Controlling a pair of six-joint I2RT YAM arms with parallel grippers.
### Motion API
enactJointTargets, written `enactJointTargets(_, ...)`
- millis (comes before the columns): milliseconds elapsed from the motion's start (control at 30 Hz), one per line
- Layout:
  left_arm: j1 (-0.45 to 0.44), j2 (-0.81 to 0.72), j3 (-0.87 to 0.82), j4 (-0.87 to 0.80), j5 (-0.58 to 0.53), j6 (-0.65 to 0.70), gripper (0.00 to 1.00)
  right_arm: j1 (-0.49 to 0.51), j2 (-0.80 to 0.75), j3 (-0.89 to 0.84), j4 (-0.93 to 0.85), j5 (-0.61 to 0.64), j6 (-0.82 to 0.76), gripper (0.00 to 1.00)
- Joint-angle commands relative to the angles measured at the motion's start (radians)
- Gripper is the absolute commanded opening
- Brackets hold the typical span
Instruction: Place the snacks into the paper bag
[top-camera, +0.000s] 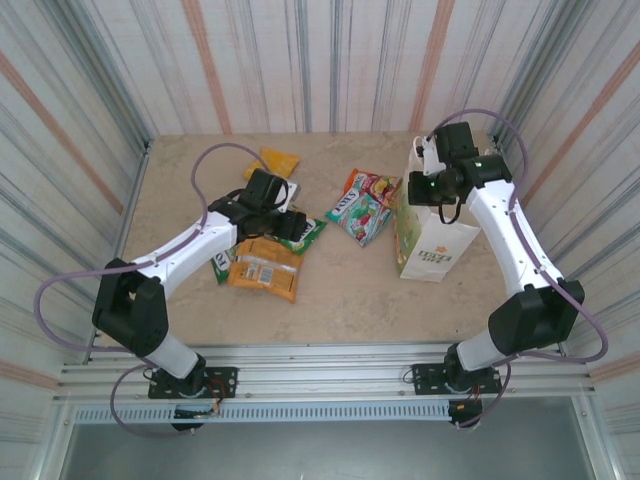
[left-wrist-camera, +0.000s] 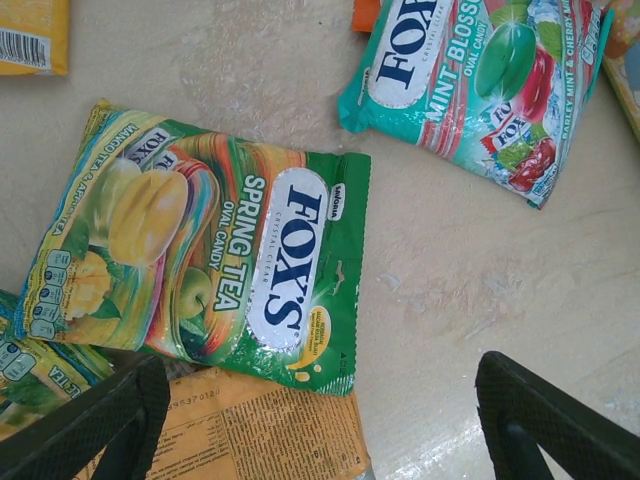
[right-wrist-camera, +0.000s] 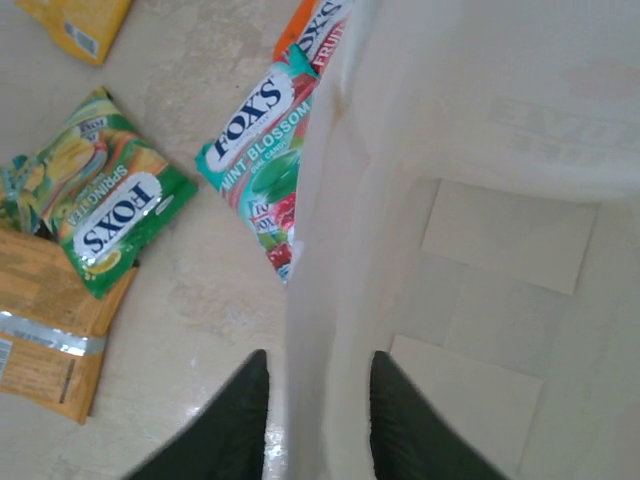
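Note:
A green Fox's Spring Tea packet (left-wrist-camera: 200, 260) lies flat on the table, overlapping an orange packet (left-wrist-camera: 260, 430). My left gripper (left-wrist-camera: 315, 420) hangs open just above them, its fingers (left-wrist-camera: 100, 420) spread wide near the green packet's lower edge (top-camera: 305, 232). A teal-red Fox's Mint Blossom bag (left-wrist-camera: 480, 80) lies further right, beside the white paper bag (top-camera: 435, 240). The paper bag stands upright with its mouth open (right-wrist-camera: 480, 200). My right gripper (right-wrist-camera: 318, 400) straddles the bag's left wall at the rim, one finger outside and one inside, opening.
A yellow packet (top-camera: 278, 160) lies at the back left. A red-green packet (top-camera: 372, 185) sits behind the teal one, against the bag. Another green packet peeks out at the orange packet's left edge (top-camera: 222, 265). Corrugated walls enclose the table on three sides.

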Motion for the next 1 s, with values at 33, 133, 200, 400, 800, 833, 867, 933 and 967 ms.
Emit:
enactJointTargets(33,-0.008,-0.041,0.009,0.008,0.019,-0.014,0.84,0.004,-0.034,-0.024,0.016,-0.031,0.008,0.61)
enactJointTargets(133,-0.008,-0.046,0.009,0.010,0.027,-0.014,0.84,0.004,-0.041,-0.037,0.024,-0.033,0.008,0.66)
enactJointTargets(200,-0.008,-0.048,0.008,0.013,0.030,-0.015,0.84,0.004,-0.048,-0.040,0.030,-0.031,0.008,0.72)
enactJointTargets(400,-0.008,-0.049,0.005,0.020,0.043,-0.023,0.84,0.002,-0.096,-0.076,0.067,-0.042,-0.002,0.80)
enactJointTargets(800,-0.008,-0.059,0.000,0.032,0.061,-0.038,0.84,-0.028,-0.155,-0.125,0.098,-0.087,0.001,0.82)
enactJointTargets(833,-0.008,-0.060,0.001,0.032,0.063,-0.041,0.84,-0.028,-0.162,-0.123,0.098,-0.087,0.001,0.82)
enactJointTargets(867,-0.008,-0.062,-0.001,0.032,0.065,-0.044,0.84,-0.029,-0.167,-0.120,0.096,-0.084,0.002,0.82)
enactJointTargets(933,-0.008,-0.062,0.003,0.028,0.075,-0.055,0.82,-0.028,-0.180,-0.101,0.075,-0.065,0.001,0.82)
enactJointTargets(967,-0.008,-0.059,0.009,0.022,0.084,-0.056,0.80,-0.027,-0.184,-0.086,0.058,-0.055,0.000,0.82)
